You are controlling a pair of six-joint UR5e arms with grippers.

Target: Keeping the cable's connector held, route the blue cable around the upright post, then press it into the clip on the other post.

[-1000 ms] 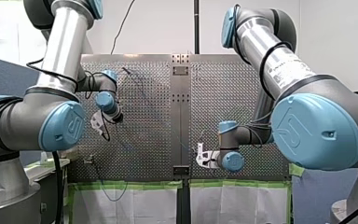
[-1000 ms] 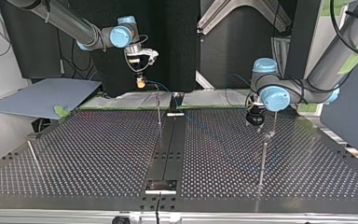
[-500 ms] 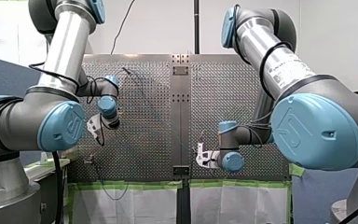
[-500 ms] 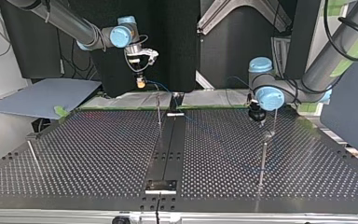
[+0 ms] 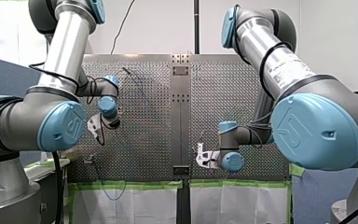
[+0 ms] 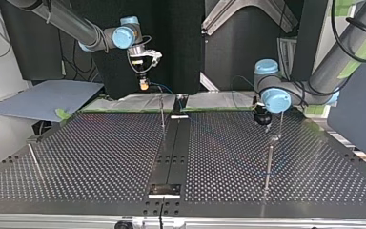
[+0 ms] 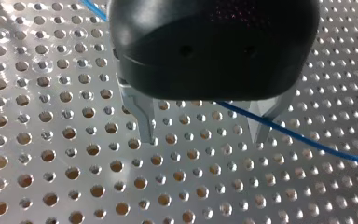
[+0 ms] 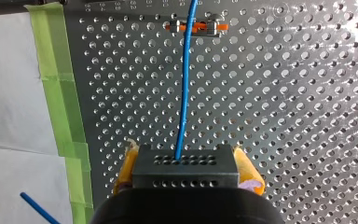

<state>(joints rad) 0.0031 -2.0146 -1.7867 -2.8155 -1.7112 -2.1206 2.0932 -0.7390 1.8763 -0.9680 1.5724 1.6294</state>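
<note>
My right gripper [image 8: 185, 156] was clamped narrow on the cable's connector [image 8: 186, 177], a dark, boxy block with rows of small holes, with a yellow pad [image 8: 127, 163] pressed to each side. From the block's face the blue cable [image 8: 184, 93], thin, smooth and round, ran straight ahead and crossed a small metal fitting with an orange part [image 8: 196, 27]. Whether it sat inside that fitting I could not tell.

My left gripper [image 7: 203, 137] stood wide open and held nothing. Its two bare metal fingers [image 7: 142, 119] tapered out from under a rounded black body. The cable [image 7: 307, 142] passed through the gap between them, close by one finger. Contact could not be made out.

The thin middle post [image 6: 162, 114] stood upright on the table. My right gripper [image 6: 144, 86] hung above and just beside that post, and the cable sloped down from it toward the post. My left gripper [image 6: 265, 125] was well apart from the middle post, on its other side, low over the table and near a second slender post [image 6: 269, 160].

The table [image 7: 51, 177] was dull grey metal drilled with even rows of round holes, and a dark strip [image 6: 171, 157] ran along it past the middle post's foot. Green tape [image 8: 58, 84] edged the table where it met a white sheet [image 8: 9, 93]. Dark panels [image 6: 181, 43] stood behind the post, and a grey-blue board [image 6: 43, 98] lay off to one side of it.
</note>
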